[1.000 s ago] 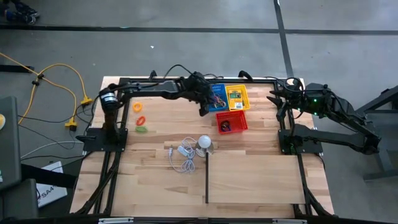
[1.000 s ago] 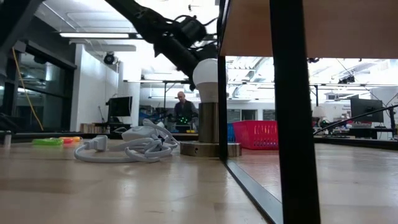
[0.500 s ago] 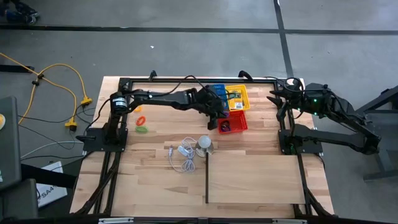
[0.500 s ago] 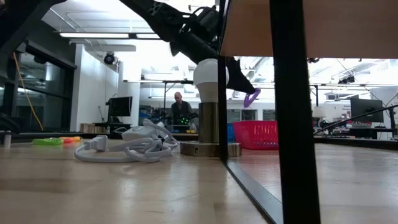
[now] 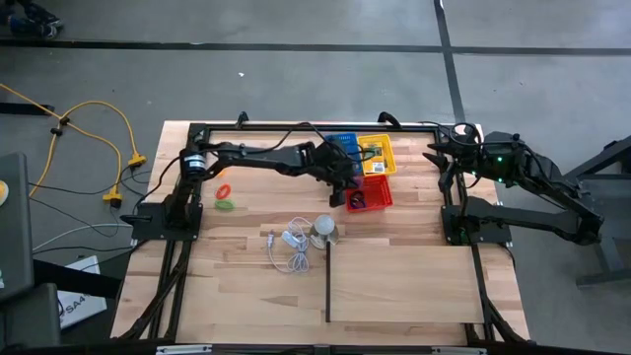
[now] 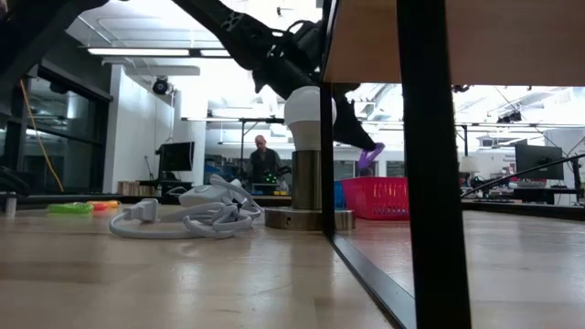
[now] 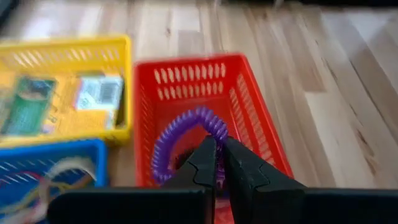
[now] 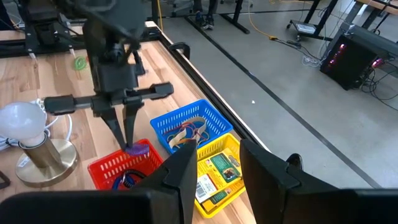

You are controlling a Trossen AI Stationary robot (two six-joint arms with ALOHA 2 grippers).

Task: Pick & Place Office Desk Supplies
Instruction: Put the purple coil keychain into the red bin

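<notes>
Looking from above, the left gripper (image 5: 352, 196) reaches across the tabletop (image 5: 246, 237) and stands over the red basket (image 5: 378, 193), beside the yellow basket (image 5: 376, 154) and the blue basket (image 5: 344, 146). A few more coloured rings (image 5: 223, 190) lie apart on the wood near the left arm's base. The right gripper (image 5: 437, 155) waits at the far right edge of the frame, away from the baskets.

From the low view, a purple coil ring (image 6: 369, 156) hangs from the left fingers, above the red basket and not touching it. The white bulb lamp (image 6: 305, 155) stands in front.

In the left wrist view, the fingers (image 7: 202, 165) are closed on the lower part of the purple coil, which loops upward over the basket's inside. It looks very light and springy, a soft plastic spiral, so it can bend or twist in the grip and may bounce a little when released. A pinch across one side of the loop, as now, seems the good place.

In the right wrist view, the right fingers (image 8: 184, 169) stand apart, holding nothing.
</notes>
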